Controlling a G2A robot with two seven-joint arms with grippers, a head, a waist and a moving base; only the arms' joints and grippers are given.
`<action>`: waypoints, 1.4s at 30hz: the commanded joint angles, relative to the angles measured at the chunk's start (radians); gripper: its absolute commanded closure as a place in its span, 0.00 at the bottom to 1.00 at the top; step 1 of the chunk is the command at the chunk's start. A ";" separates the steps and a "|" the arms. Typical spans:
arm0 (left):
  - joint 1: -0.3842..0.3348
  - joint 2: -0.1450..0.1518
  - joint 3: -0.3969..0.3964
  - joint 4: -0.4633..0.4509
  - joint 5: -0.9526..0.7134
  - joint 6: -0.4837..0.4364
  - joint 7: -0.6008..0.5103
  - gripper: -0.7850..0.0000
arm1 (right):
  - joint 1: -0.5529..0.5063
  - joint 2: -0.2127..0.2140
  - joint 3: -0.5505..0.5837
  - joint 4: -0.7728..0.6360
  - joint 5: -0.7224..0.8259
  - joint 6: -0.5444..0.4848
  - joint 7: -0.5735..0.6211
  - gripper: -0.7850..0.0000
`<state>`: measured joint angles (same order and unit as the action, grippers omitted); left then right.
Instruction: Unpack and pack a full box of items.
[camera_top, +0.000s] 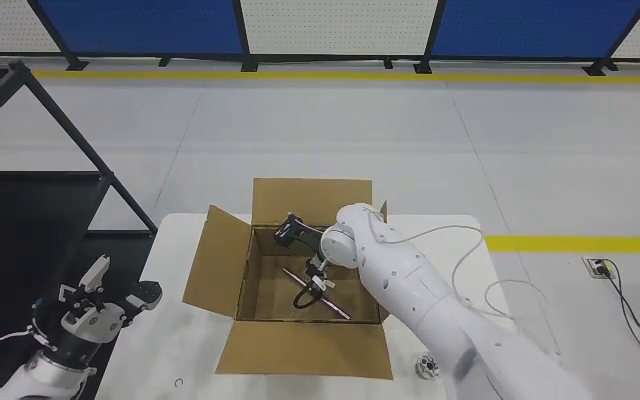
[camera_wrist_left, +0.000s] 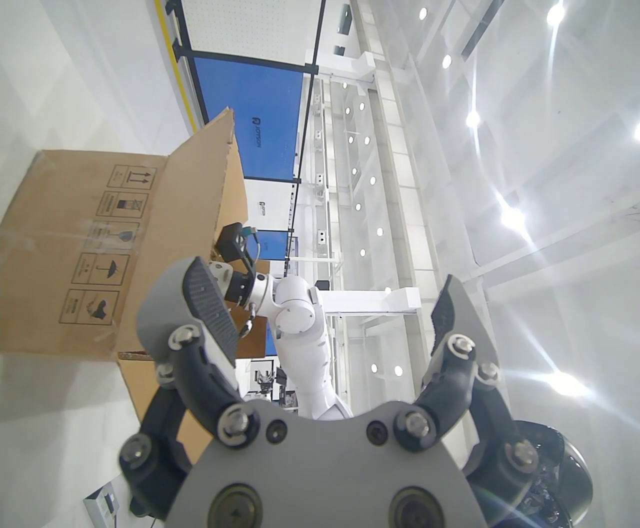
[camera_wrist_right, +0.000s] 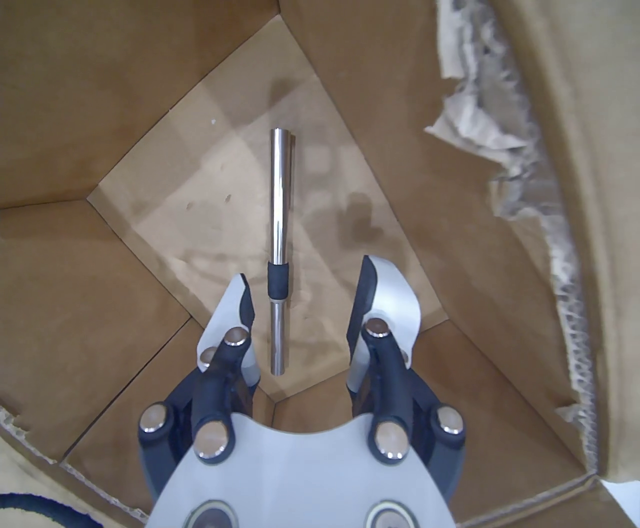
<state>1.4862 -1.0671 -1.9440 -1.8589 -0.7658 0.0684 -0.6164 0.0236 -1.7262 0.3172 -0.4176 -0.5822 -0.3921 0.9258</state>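
1. We count one cardboard box (camera_top: 215, 262) standing open on the worktop (camera_top: 175, 345), with all four flaps folded outward. One inner edge is torn, showing its ragged core (camera_wrist_right: 505, 165).
2. We count one metal rod (camera_wrist_right: 278, 200) with a dark band around it. It lies flat on the box floor, slantwise to the walls.
3. We count two arms. The right arm (camera_top: 400, 280) reaches down into the box. The right jaws are apart, hanging above the rod's banded end with the rod between them and untouched.
4. The left arm (camera_top: 85, 320) sits off the worktop's near left corner, well apart from the box. The left jaws are apart, holding nothing and tilted up toward the ceiling lights (camera_wrist_left: 472, 119).
5. The worktop is white. A small round item (camera_top: 428, 366) that we cannot identify rests near its right front.
6. Around it we see pale floor (camera_top: 400, 130) with yellow lines (camera_top: 300, 74), blue and white panels (camera_top: 140, 25), and a black rack (camera_top: 50, 215).
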 joint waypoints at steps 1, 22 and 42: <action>-0.007 0.001 0.008 0.002 0.008 0.004 0.002 0.00 | -0.002 0.013 0.013 -0.020 -0.002 -0.009 -0.007 0.17; -0.045 0.004 0.073 -0.003 0.068 0.033 0.009 0.00 | -0.448 0.394 0.459 -1.131 -0.327 0.163 0.149 0.00; -0.031 0.003 0.063 -0.003 0.056 0.024 0.022 0.00 | -0.596 0.435 0.578 -1.374 -0.350 0.122 0.106 0.00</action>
<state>1.4542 -1.0637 -1.8813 -1.8617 -0.7099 0.0925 -0.5978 -0.5616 -1.2928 0.8838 -1.7677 -0.9505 -0.2547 1.0612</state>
